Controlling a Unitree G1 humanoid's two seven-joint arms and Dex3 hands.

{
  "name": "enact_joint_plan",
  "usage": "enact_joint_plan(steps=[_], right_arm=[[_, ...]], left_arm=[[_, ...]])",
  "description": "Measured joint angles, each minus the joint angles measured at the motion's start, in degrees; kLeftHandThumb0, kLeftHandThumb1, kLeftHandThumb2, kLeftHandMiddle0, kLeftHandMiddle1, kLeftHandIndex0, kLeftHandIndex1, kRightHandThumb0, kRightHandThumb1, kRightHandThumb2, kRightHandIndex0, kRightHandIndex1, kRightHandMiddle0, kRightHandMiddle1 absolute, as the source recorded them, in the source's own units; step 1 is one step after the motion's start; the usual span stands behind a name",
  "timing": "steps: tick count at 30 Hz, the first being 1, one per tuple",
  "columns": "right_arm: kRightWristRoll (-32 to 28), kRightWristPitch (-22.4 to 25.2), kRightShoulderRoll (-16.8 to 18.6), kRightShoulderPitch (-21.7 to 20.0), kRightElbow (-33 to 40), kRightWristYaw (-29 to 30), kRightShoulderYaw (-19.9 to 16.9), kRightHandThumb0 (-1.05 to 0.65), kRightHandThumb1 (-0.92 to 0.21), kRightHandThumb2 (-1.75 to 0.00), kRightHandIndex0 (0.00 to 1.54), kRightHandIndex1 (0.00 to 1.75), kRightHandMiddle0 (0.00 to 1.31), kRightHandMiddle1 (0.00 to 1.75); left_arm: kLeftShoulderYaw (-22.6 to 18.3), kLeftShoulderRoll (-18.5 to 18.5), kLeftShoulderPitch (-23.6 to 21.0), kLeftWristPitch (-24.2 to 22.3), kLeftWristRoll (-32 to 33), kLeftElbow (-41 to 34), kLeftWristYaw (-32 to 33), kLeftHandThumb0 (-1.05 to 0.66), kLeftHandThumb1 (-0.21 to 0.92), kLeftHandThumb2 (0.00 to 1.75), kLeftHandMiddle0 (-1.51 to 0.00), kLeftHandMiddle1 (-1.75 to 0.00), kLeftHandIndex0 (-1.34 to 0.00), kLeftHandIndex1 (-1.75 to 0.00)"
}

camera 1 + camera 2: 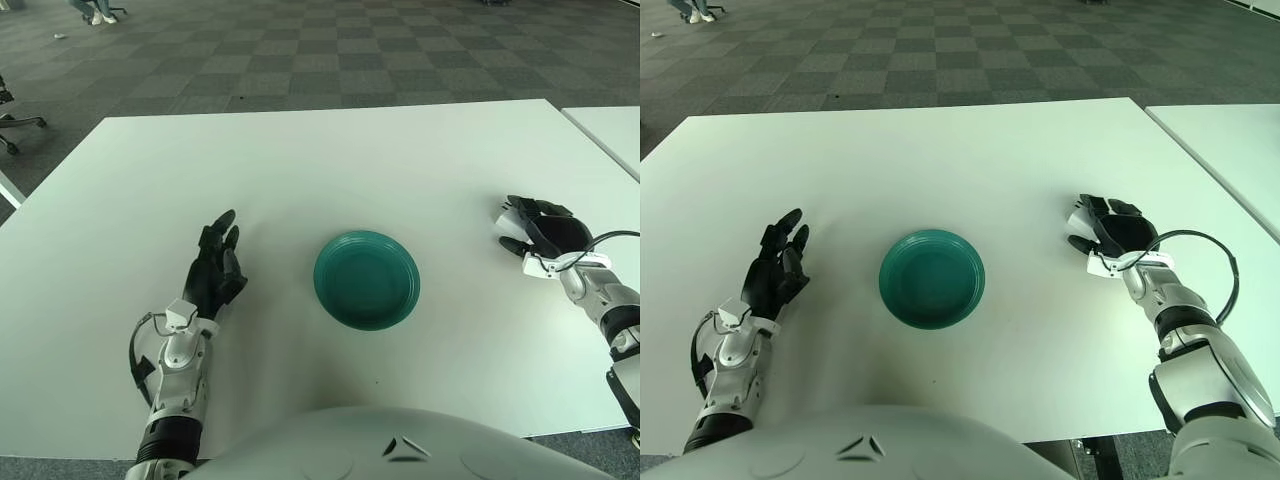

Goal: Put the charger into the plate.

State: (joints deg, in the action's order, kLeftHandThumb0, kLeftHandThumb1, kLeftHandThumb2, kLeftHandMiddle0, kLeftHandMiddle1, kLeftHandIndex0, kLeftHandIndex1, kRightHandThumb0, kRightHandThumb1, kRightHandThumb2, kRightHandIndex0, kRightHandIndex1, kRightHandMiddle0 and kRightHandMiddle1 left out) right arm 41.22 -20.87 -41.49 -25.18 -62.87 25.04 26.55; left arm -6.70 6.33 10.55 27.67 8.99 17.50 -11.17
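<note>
Risk now: my right hand (1110, 232), fingers curled over the white charger (1081, 222) near the table's right edge, may fumble it before reaching the plate (366, 279); left hand (215, 265) open.

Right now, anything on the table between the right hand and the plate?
Nothing visible. The table is bare between the right hand, with a white charger showing at its fingers, and the green plate. The left hand shows left of the plate, idle.

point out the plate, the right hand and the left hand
plate (366, 278), left eye view, middle of the dish
right hand (1112, 230), right eye view, back of the hand
left hand (216, 268), left eye view, back of the hand
</note>
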Motion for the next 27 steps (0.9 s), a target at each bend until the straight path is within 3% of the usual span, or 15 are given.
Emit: enact_joint_plan(steps=[6,12,19,24,27], right_arm=[[-0.01,-0.48,-1.12,0.23,2.1,-2.46,0.54,-0.99,-0.92,-0.77,0.2,0.02,0.0,0.31],[-0.05,-1.77,-4.8,3.52,12.76,-8.23,0.74,-1.01,-0.92,-0.8,0.22,0.02,0.0,0.35],[-0.19,-2.48,-8.28,4.3,21.76,-17.01,0.43,-1.0,-0.92,-0.76,0.25,0.03,0.0,0.45],[-0.3,-2.45,-10.0,3.61,23.75,-23.59,0.04,-1.0,-0.92,-0.74,0.32,0.05,0.0,0.52],[-0.28,-3.49,-9.77,1.76,20.58,-25.65,0.53,-1.01,-0.92,-0.75,0.35,0.07,0.0,0.56]], left_arm=[[-0.16,-0.23,-0.64,-0.01,0.25,0.55,-0.07,-0.84,0.92,1.02,-0.28,-0.02,0.0,-0.68],[-0.43,-0.65,-1.24,-0.04,1.47,0.64,-0.3,-0.85,0.92,1.02,-0.29,-0.02,0.0,-0.69],[-0.8,-0.79,-1.74,0.01,1.81,0.68,-0.5,-0.84,0.92,1.0,-0.29,-0.01,0.0,-0.71],[-0.83,-1.16,-2.49,-0.76,2.24,1.06,-1.09,-0.83,0.92,0.98,-0.29,-0.01,0.0,-0.77],[-0.82,-1.6,-2.87,-1.35,3.09,1.57,-1.76,-0.82,0.92,0.98,-0.29,-0.01,0.0,-0.78]])
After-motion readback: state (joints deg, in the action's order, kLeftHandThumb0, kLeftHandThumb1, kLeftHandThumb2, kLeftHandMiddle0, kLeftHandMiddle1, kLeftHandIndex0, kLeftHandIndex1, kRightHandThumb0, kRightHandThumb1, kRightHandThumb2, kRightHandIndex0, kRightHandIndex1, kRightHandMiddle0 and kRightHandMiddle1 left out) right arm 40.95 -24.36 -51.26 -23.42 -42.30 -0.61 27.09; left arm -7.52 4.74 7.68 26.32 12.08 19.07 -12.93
